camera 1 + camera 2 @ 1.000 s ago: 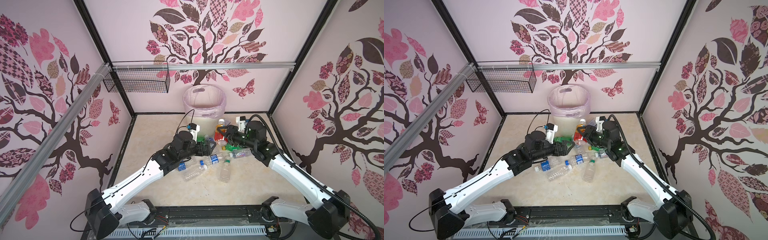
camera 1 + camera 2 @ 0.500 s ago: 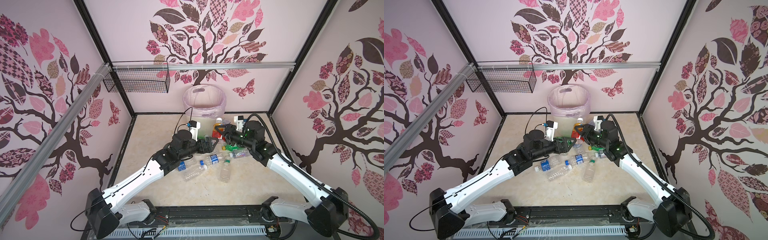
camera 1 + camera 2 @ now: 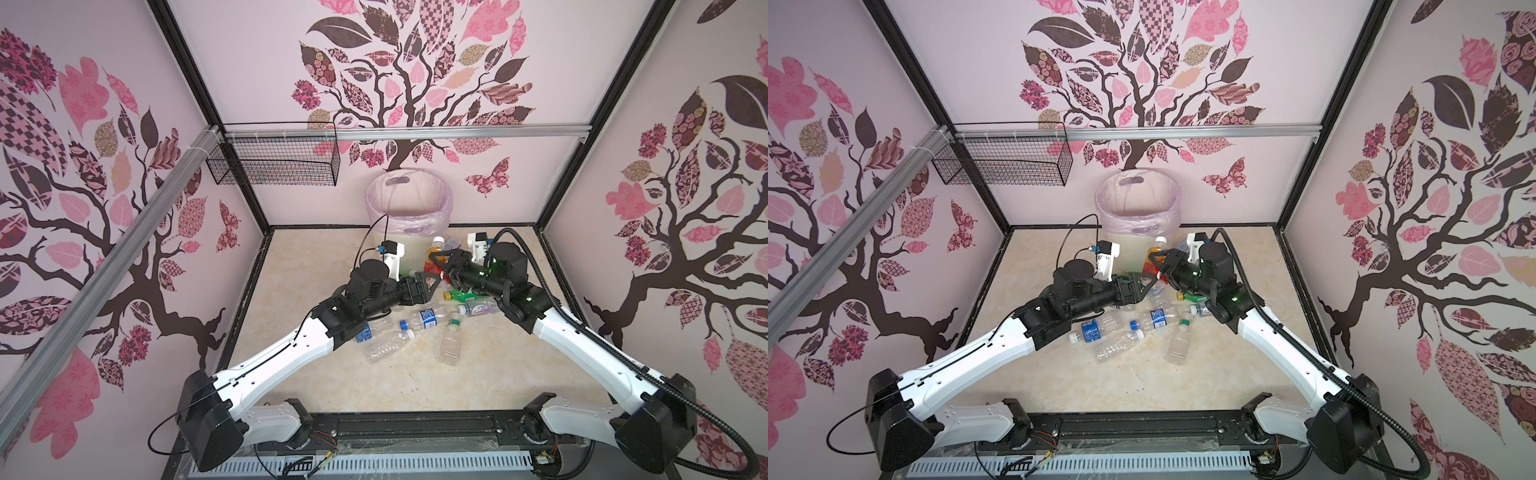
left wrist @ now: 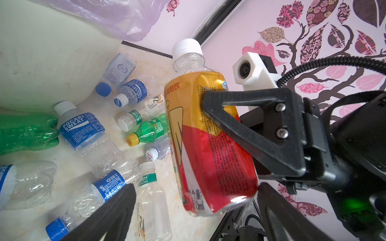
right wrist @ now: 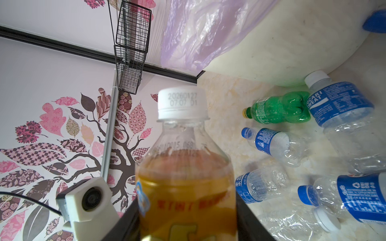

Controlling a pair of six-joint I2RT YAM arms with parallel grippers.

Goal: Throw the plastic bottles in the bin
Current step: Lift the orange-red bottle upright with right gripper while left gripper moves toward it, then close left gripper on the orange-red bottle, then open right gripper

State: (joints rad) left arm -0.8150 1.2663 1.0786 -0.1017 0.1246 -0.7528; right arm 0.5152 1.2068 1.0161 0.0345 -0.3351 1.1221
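Orange btl (image 4: 208,150) clamped in R gripper (image 3: 443,267).

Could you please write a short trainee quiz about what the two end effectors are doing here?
1. True or false: the right end effector grips the orange-red labelled bottle.
2. That bottle's cap is: A blue, B white, C green.
3. Fill in: the left end effector stands ___ (open/shut).
Key: 1 true; 2 B; 3 open.
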